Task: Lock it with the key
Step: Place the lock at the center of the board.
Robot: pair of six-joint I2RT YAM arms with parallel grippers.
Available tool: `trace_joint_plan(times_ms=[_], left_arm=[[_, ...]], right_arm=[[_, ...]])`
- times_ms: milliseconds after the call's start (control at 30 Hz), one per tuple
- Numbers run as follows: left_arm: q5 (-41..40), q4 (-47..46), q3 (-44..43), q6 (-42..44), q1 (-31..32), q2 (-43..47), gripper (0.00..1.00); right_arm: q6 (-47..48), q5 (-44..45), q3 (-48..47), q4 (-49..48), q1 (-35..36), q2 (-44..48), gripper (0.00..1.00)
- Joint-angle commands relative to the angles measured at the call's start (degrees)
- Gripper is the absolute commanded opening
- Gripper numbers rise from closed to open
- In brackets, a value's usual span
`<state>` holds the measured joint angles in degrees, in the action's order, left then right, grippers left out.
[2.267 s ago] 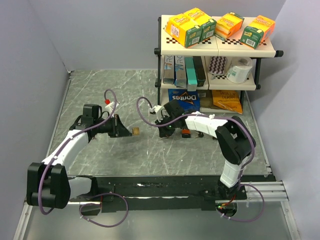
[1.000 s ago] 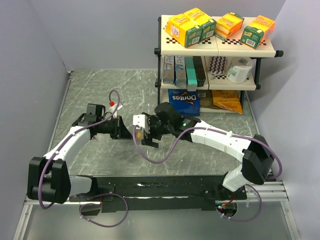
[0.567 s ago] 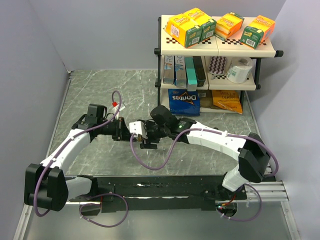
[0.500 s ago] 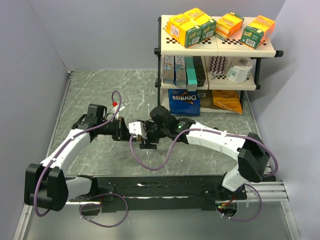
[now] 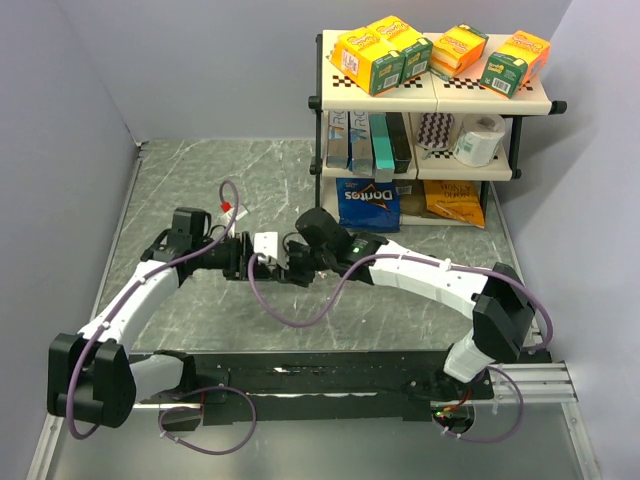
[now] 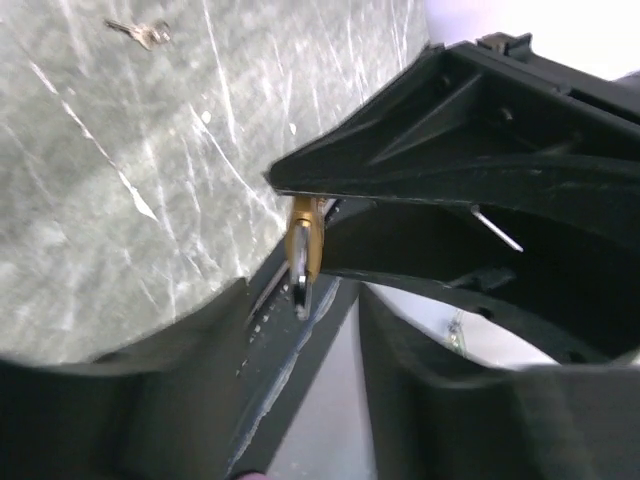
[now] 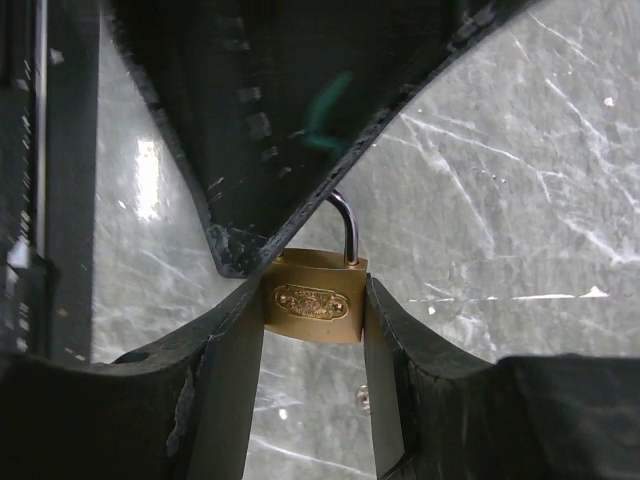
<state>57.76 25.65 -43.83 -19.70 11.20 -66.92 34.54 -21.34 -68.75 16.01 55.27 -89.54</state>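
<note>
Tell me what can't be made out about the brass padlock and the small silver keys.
- Right wrist view: the shackle top of the brass padlock is hidden behind the left gripper; locked or not, unclear.
- Top view: padlock covered by left and right gripper.
- Left wrist view: small silver keys too small to count.

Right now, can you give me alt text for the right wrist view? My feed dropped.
A brass padlock sits upright, clamped between the two dark fingers of the right gripper. Its steel shackle runs up to the black tip of the left gripper, over a grey marbled table.
</note>
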Motion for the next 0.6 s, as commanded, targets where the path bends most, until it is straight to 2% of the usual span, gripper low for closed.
trace_joint_plan(times_ms=[0,100,200,400,500,567], left_arm=[[-1.2,-3.0,-0.6,-3.2,-3.9,3.2,0.76],[-3.2,-5.5,-0.7,-6.9,-7.6,5.8,0.87],[-7.2,-8.3,-0.7,-10.8,-10.4,9.1,0.92],[-20.4,-9.0,-1.3,-17.6,-14.1,12.3,0.96],[-24.3,-8.5,-1.9,-18.7,-14.5,12.2,0.99],[-25.3,-8.6,-1.9,-19.6,-14.8,12.2,0.99]], right_arm=[[-8.7,0.0,-5.5,3.1,-1.2,-1.0,0.13],[-16.0,0.6,-6.0,4.9,-2.6,-1.6,0.10],[-24.5,2.4,-6.9,7.0,-3.4,-3.3,0.10],[-43.0,6.1,-10.3,13.3,-4.2,-8.4,0.06],[-49.1,8.0,-11.1,14.5,-4.2,-10.8,0.06],[-51.9,12.3,-11.4,14.5,-4.1,-12.5,0.07]])
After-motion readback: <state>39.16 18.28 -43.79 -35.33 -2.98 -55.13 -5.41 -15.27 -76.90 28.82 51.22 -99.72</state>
